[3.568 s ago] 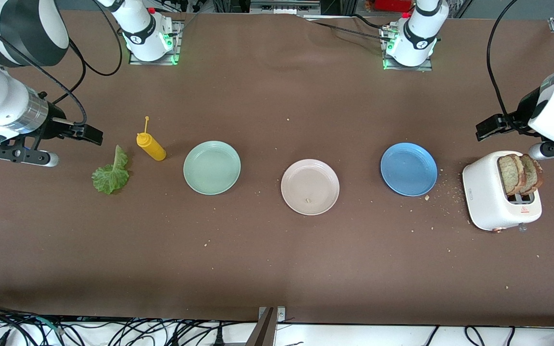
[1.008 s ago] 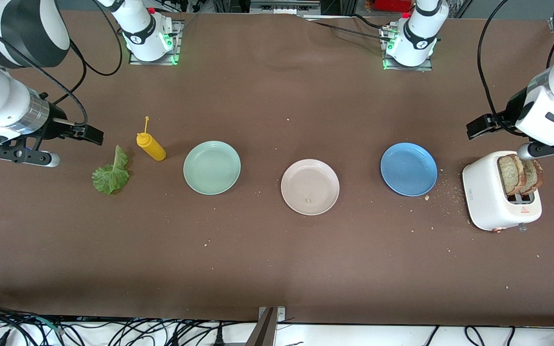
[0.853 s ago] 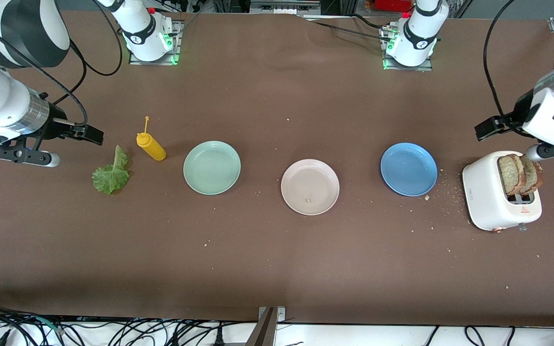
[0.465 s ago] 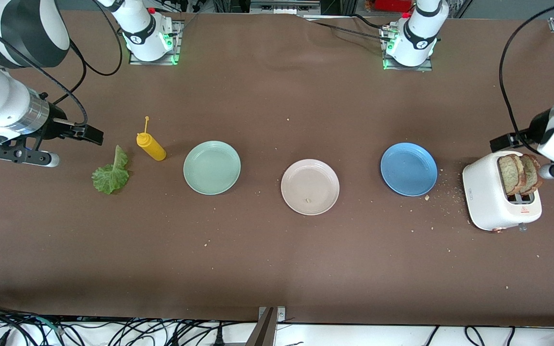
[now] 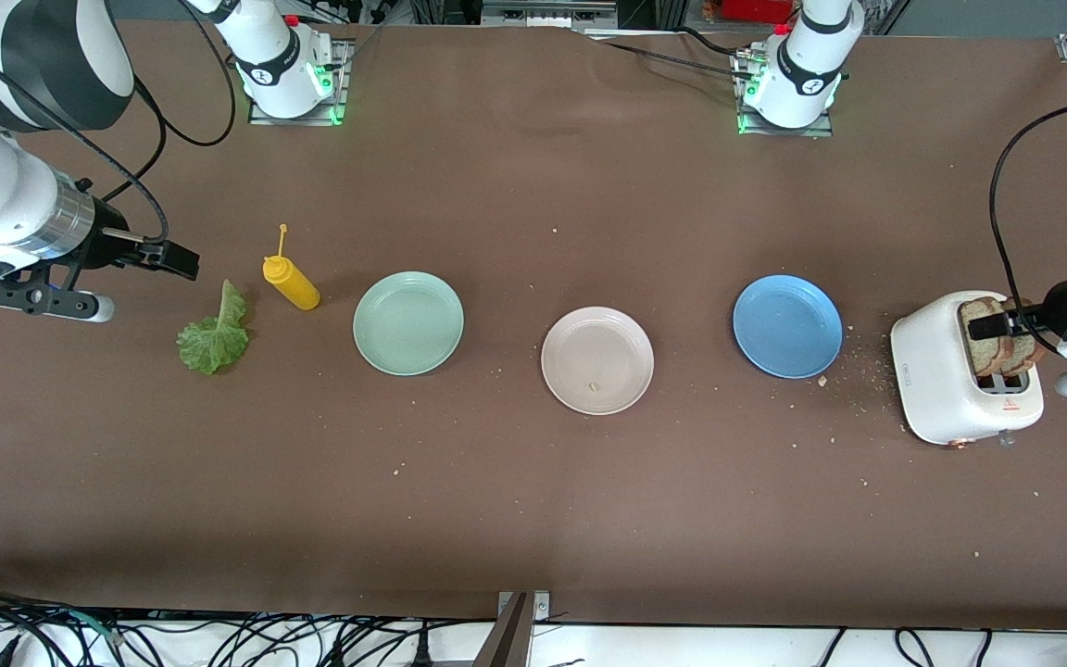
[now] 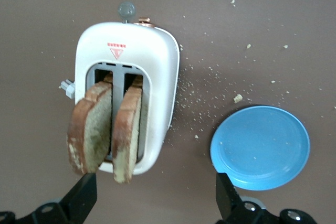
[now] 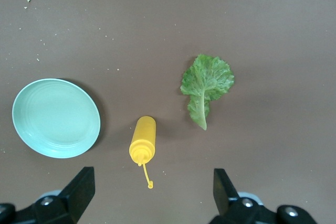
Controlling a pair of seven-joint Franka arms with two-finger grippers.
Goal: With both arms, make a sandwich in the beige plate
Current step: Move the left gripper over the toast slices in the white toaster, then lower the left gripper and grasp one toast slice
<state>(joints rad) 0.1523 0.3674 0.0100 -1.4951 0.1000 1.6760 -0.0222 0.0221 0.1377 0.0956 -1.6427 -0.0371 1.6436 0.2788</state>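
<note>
Beige plate (image 5: 597,360) mid-table, one crumb on it — toast slices (image 6: 107,129) upright in toaster (image 5: 936,371).

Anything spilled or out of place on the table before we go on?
Bread crumbs lie scattered on the table between the blue plate and the toaster, and one crumb sits in the beige plate. Nothing else stands out.

The left gripper (image 5: 992,326) partly covers the toast slices (image 5: 1006,352) in the toaster (image 5: 936,371); its arm is cut off at three o'clock. The speck (image 5: 595,386) on the beige plate (image 5: 571,338) is possibly a crumb.
</note>
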